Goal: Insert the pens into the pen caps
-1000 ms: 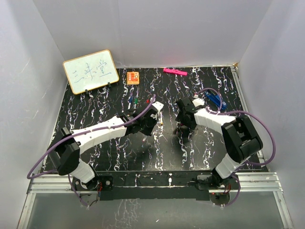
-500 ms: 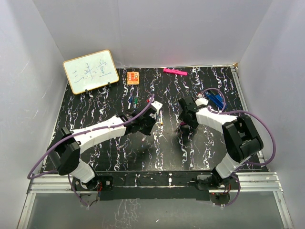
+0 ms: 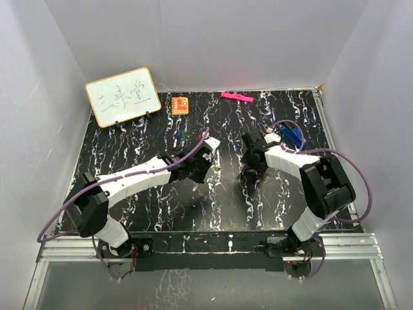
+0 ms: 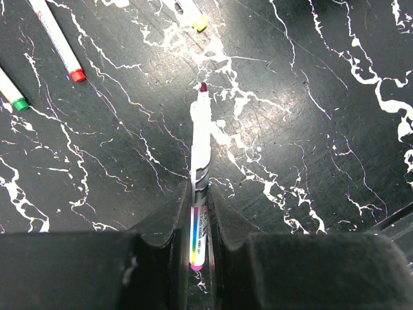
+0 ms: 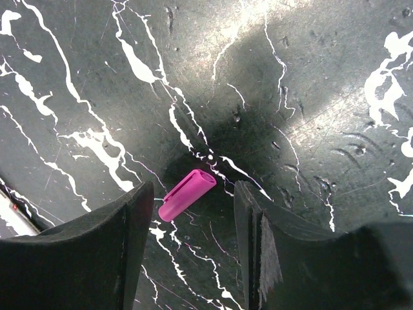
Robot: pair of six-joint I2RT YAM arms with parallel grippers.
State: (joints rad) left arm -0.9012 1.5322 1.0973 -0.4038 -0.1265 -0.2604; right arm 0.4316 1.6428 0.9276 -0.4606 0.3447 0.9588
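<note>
My left gripper [image 4: 199,194] is shut on a white-barrelled pen [image 4: 201,139]. The pen points away from me with its dark purple tip bare, just above the table. In the top view this gripper [image 3: 208,166] is at mid-table. My right gripper [image 5: 193,205] is open and low over the table. A magenta-purple pen cap [image 5: 187,194] lies on its side between the fingers, nearer the left finger [image 5: 132,219] and touching neither. In the top view the right gripper [image 3: 250,166] hides the cap. Other pens lie ahead of the left gripper: a red-tipped one [image 4: 59,42], a green-tipped one [image 4: 13,94] and a yellow-tipped one [image 4: 192,14].
A small whiteboard [image 3: 122,96] stands at the back left. An orange square block [image 3: 180,104] and a flat pink bar [image 3: 236,97] lie near the back wall. Something blue [image 3: 292,135] lies beside the right arm. White walls enclose the table.
My left gripper has stayed still with the pen in it. My right gripper has moved a little to the right and lower over the cap.
</note>
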